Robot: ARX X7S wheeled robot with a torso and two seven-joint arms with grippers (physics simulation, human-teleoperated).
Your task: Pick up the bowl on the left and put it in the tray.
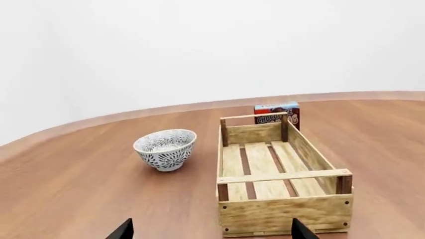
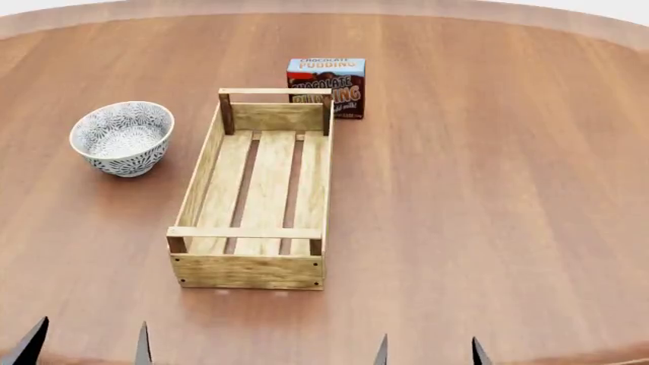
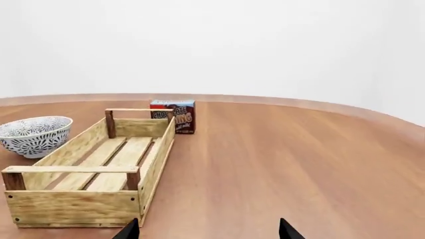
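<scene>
The bowl (image 2: 121, 138), white with a dense grey-black floral pattern, stands upright on the table to the left of the tray's far end; it also shows as the bowl (image 1: 165, 149) and the bowl (image 3: 35, 135). The tray (image 2: 208, 162) is a long light-wood crate with a slatted bottom, empty, running away from me; the tray (image 1: 285, 213) and the tray (image 3: 73, 205) show in both wrist views. My left gripper (image 2: 87, 348) is open at the near edge, well short of the bowl. My right gripper (image 2: 429, 353) is open too, to the right of the tray's near end.
A blue-brown chocolate pudding box (image 2: 326, 87) stands just behind the tray's far right corner. The round brown wooden table (image 2: 507, 190) stretches bare to the right of the tray. Its curved far edge meets a white background.
</scene>
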